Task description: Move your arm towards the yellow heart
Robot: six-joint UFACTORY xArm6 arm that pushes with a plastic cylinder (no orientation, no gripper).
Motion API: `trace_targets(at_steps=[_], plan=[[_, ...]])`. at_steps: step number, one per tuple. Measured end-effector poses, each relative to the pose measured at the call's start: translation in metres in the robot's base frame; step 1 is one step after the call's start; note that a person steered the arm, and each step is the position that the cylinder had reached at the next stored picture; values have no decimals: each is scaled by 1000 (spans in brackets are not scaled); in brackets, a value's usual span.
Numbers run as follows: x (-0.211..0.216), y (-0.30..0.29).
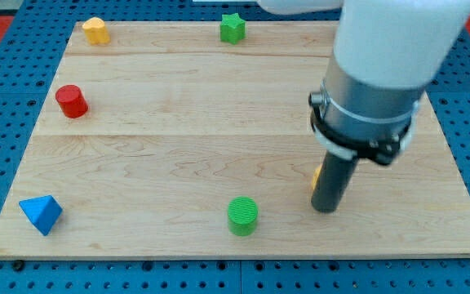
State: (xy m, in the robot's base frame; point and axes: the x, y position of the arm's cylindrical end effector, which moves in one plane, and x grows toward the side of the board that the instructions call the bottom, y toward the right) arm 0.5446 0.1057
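My tip (325, 209) rests on the wooden board (186, 139) at the view's lower right. A thin sliver of a yellow block (316, 176) shows just left of the rod, touching it or right behind it. Most of it is hidden, so I cannot make out its shape. Another yellow block (95, 30), with a rounded, angular outline, sits at the top left corner, far from my tip. The arm's white and grey body (382, 73) covers the board's upper right.
A green star (232, 27) is at the top centre. A red cylinder (71, 101) is at the left. A blue triangle (41, 214) is at the bottom left. A green cylinder (242, 216) lies left of my tip.
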Motion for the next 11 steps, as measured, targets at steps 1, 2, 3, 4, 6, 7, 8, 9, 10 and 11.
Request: trace_targets(at_steps=[1,2,3,4,6,7,8,9,10,11], plan=[[-52,6],[-56,-2],[-56,-27],[-46,-26],[11,-7],[-13,-42],[-74,-101],[-125,-166],[-173,-232],[-213,-296]])
